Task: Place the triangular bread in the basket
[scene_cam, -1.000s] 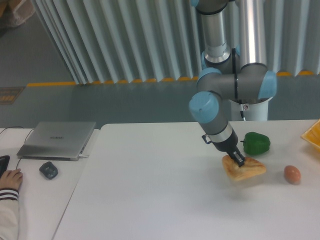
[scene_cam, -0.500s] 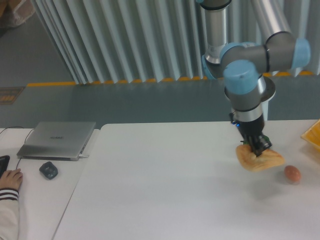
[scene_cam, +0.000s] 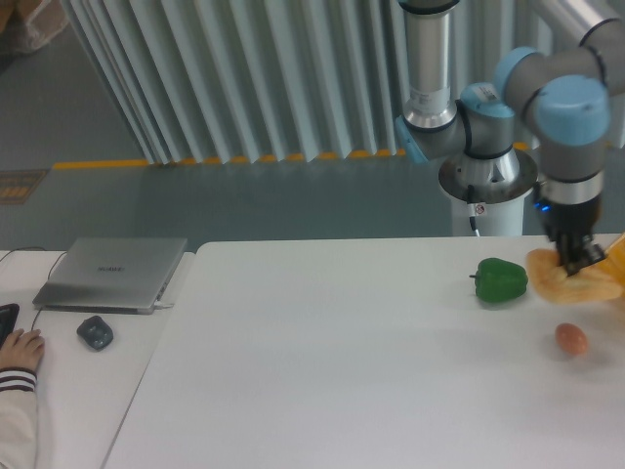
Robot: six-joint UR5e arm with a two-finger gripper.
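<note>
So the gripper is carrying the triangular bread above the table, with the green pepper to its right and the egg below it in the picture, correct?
Not quite. The fixed camera shows the green pepper to the left of the triangular bread, not its right. The rest holds: the gripper carries the bread above the table, and the egg lies below it in the picture.

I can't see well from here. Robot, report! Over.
Claw shut on flat golden-tan triangular bread, held off the table. Yellow-orange basket just beyond at right edge. Nothing in the way.
</note>
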